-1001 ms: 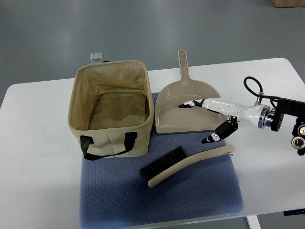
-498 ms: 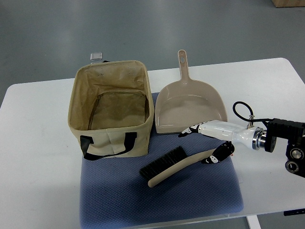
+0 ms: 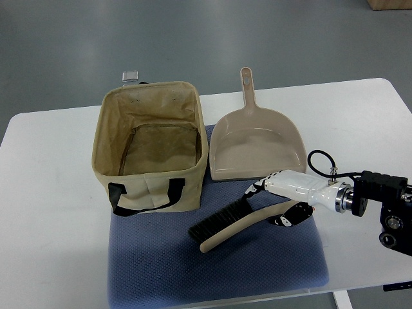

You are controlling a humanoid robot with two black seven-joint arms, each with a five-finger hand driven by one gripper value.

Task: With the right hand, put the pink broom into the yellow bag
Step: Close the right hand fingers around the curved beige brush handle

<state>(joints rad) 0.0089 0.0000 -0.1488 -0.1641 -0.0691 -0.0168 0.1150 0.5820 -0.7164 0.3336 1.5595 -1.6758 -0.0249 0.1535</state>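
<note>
The broom (image 3: 222, 220) is beige-pink with black bristles. It lies slanted on the blue mat (image 3: 219, 270), just in front of the bag. The yellow fabric bag (image 3: 151, 183) stands open at the left, its black handles hanging down the front. My right hand (image 3: 267, 206) comes in from the right and is low over the broom's handle. Its fingers (image 3: 256, 187) are on the far side of the handle and its thumb (image 3: 288, 219) on the near side. The fingers are still spread, not closed on the handle. The handle's right end is hidden under the hand.
A beige dustpan (image 3: 257, 145) lies right of the bag, its handle pointing away from me, just beyond my right hand. The white table (image 3: 45, 212) carries it all. A small grey object (image 3: 131, 75) lies on the floor beyond the table.
My right hand has moved from over the dustpan down and left onto the broom's handle, now straddling it. The broom, bag and dustpan have not moved.
</note>
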